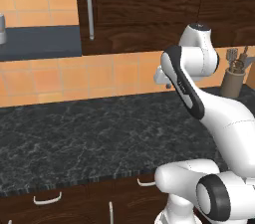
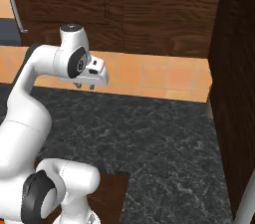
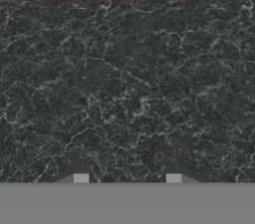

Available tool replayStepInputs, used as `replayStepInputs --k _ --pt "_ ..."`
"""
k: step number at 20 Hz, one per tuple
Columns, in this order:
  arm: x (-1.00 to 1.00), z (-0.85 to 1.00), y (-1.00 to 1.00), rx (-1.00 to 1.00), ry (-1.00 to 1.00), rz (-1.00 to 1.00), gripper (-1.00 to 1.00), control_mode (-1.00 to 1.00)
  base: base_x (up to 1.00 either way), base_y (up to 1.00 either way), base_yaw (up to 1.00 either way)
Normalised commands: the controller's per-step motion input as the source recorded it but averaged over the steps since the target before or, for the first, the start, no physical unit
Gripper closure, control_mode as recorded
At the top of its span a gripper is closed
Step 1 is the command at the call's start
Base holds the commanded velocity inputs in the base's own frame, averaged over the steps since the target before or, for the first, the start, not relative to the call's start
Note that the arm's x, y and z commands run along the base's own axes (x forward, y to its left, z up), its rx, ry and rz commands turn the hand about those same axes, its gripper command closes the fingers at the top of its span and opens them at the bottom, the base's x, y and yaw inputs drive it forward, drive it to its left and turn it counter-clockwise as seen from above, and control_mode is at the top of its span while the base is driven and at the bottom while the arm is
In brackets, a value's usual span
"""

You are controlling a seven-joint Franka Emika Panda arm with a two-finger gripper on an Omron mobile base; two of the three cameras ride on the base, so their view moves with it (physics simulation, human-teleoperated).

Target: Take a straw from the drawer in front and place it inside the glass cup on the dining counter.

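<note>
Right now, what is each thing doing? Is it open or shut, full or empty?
gripper: open, fingers apart, holding nothing, up in the air above the black worktop.
drawer: shut, silver handle untouched.
upper cabinet door: shut.
utensil holder: upright at the back of the worktop, with utensils standing in it.
</note>
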Motion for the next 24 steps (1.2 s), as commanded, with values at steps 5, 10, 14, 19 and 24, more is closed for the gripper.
replayStepInputs --k 5,10,14,19,24 --pt "0.0 0.0 0.0 0.0 -0.01 0.0 -1.0 1.0 -0.22 0.0 0.0" --pt "0.0 0.0 0.0 0.0 0.0 0.0 -1.0 1.0 -0.91 0.37 -0.15" --pt "0.0 0.0 0.0 0.0 0.0 0.0 -1.0 1.0 -0.89 0.75 -0.26" --pt "0.0 0.0 0.0 0.0 0.0 0.0 -1.0 1.0 -0.44 0.99 -0.36" --pt "0.0 0.0 0.0 0.0 0.0 0.0 -1.0 1.0 -0.02 0.98 -0.41"
